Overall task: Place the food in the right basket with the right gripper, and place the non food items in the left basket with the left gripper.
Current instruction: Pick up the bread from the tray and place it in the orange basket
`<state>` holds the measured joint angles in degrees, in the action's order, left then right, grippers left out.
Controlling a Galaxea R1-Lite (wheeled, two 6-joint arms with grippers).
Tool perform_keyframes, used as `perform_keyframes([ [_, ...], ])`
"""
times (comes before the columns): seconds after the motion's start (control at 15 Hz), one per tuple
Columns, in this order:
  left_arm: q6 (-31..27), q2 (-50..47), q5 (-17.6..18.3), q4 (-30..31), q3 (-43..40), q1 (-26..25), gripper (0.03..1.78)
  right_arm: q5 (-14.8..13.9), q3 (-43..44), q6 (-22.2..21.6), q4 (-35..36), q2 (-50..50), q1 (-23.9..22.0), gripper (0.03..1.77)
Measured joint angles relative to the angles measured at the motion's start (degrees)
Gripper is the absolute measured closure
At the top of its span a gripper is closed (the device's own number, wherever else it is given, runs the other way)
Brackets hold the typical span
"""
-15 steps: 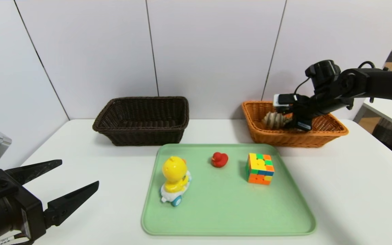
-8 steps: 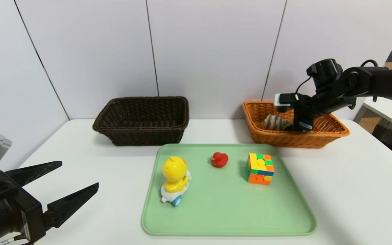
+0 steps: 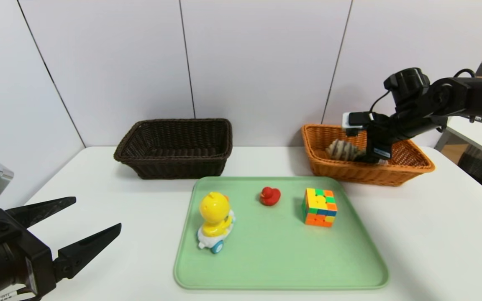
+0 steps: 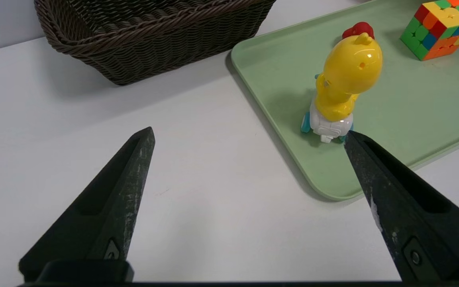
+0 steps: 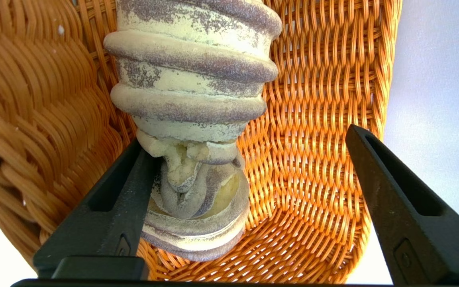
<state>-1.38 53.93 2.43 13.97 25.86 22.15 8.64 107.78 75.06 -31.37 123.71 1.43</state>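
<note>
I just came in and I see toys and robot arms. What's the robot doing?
It is sorting things. The right claw hangs open in the orange basket, with the loaf of bread lying inside. The yellow duck toy, the little red duck and the colourful cube sit on the green tray. The left claw waits open beside the tray, and the dark basket has no toys in it.

The right gripper [image 3: 370, 155] hangs over the orange basket [image 3: 408, 169] — the bread [image 3: 341, 149] lies inside — three toys on the tray [image 3: 283, 259].
</note>
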Motion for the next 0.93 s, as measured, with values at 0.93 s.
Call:
perform_keyframes([
  [0.93, 0.06, -0.11, 0.11, 0.24, 0.07, 0.0, 0.12, 0.09, 0.2, 0.24, -0.05, -3.17, -0.88, 0.11],
])
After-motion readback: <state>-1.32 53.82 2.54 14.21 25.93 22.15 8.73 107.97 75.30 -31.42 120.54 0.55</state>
